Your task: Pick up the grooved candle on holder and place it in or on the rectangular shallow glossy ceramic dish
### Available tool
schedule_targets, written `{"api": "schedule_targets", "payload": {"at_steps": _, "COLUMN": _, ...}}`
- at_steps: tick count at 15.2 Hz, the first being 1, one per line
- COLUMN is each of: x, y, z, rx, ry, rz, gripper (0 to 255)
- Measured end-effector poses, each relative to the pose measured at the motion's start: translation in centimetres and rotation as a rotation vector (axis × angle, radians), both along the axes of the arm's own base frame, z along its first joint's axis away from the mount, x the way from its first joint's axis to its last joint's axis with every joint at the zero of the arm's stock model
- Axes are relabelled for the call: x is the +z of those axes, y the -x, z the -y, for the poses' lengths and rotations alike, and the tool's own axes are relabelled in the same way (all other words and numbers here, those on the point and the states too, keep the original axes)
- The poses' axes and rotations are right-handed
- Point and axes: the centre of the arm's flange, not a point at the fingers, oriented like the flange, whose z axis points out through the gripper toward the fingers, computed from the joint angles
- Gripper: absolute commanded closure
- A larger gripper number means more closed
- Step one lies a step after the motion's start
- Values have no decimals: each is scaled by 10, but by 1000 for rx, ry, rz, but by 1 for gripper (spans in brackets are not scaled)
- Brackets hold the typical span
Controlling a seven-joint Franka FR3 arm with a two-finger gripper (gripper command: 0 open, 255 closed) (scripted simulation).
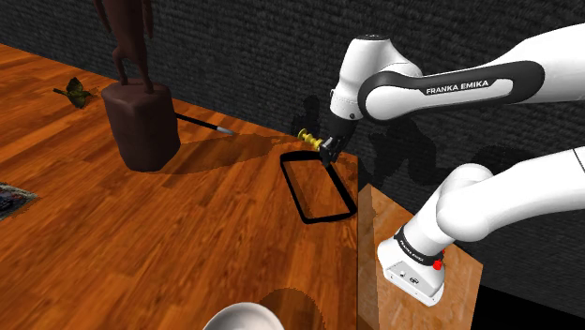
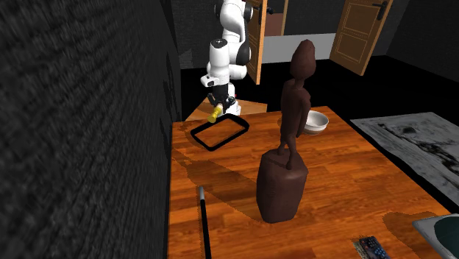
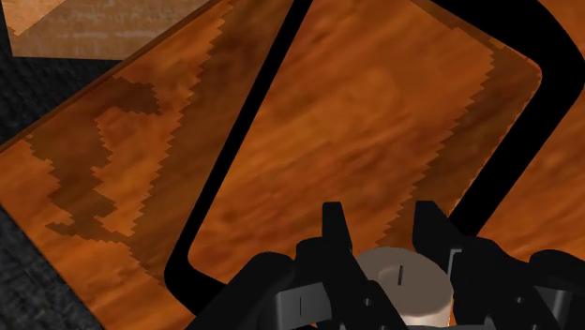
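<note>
Gripper [image 1: 327,150] clamped on the yellow grooved candle [image 1: 307,137]; its pale top sits between the fingers [image 3: 334,230]. Candle is held off the table [image 1: 187,244], above the wall-side end of the black-rimmed dish [image 1: 293,190], at the table's corner by the dark wall [image 1: 234,56].

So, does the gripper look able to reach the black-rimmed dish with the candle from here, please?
Probably yes: the gripper, shut on the yellow grooved candle, hangs just above one end of the black-rimmed dish, and nothing stands between them.
</note>
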Motion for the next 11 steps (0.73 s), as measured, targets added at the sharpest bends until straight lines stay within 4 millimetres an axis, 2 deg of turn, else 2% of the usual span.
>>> {"api": "schedule_targets", "payload": {"at_steps": 1, "x": 0, "y": 0, "z": 0, "rx": 0, "ry": 0, "rz": 0, "gripper": 0}}
{"api": "schedule_targets", "payload": {"at_steps": 7, "x": 0, "y": 0, "z": 0, "rx": 0, "ry": 0, "rz": 0, "gripper": 0}}
{"api": "schedule_targets", "payload": {"at_steps": 11, "x": 36, "y": -2, "z": 1, "rx": 0, "ry": 0, "rz": 2, "gripper": 0}}
